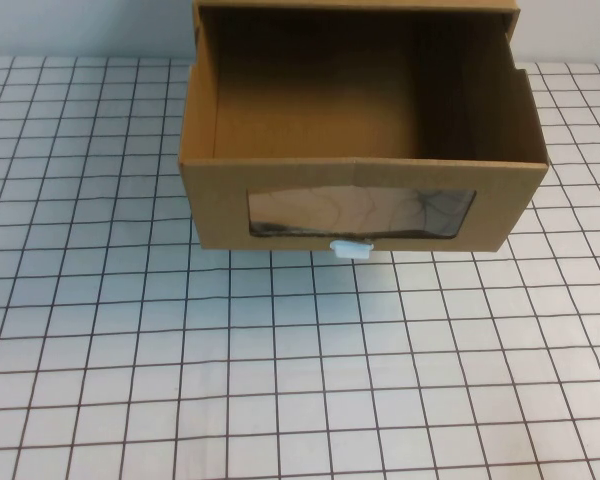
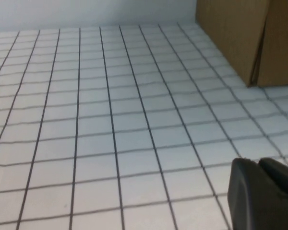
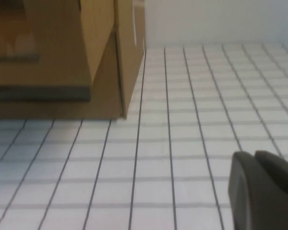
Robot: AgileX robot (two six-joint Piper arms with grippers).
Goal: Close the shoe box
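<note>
The shoe box [image 1: 360, 200] is a brown cardboard drawer pulled out toward me from its sleeve [image 1: 355, 6] at the table's far middle. It is empty inside. Its front has a clear window [image 1: 360, 213] and a small white pull tab [image 1: 350, 248] at the bottom edge. Neither arm shows in the high view. My left gripper [image 2: 258, 165] hovers low over the table to the box's left, fingers together; the box corner [image 2: 240, 38] shows ahead. My right gripper [image 3: 253, 158] hovers low to the box's right, fingers together, with the box [image 3: 62, 57] ahead.
The white table with a black grid [image 1: 280, 380] spreads in front of the box and on both sides. A pale wall [image 1: 80, 25] runs along the far edge behind the box.
</note>
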